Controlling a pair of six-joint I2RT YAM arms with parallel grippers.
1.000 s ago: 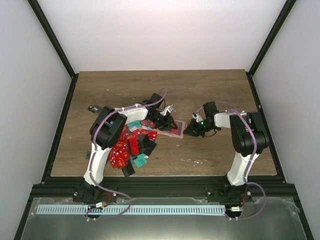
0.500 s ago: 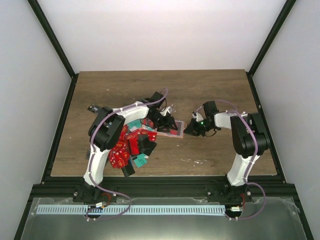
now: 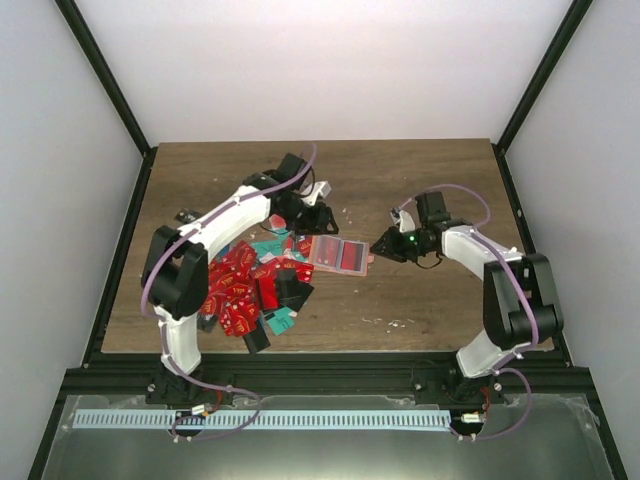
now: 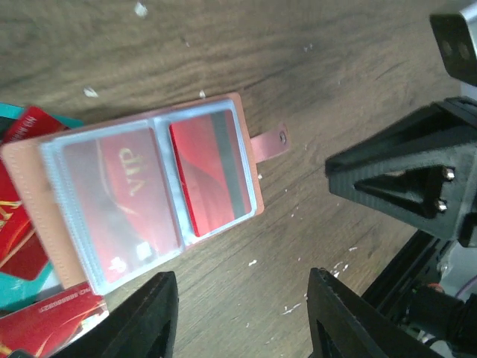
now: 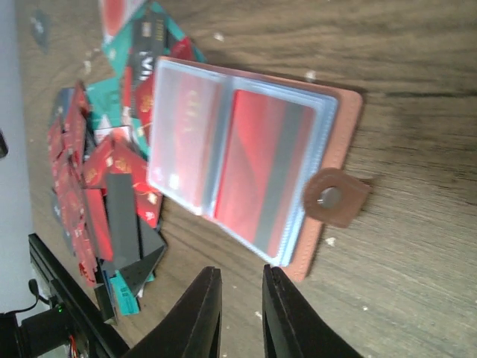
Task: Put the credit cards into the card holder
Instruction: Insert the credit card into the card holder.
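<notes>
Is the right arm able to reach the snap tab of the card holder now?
Probably yes: the right gripper hovers beside the card holder's snap tab, with only bare table between them.

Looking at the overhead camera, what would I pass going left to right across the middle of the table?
Heap of credit cards → card holder, lying open with red cards in its sleeves → right pincer, just off the holder's right edge.
</notes>
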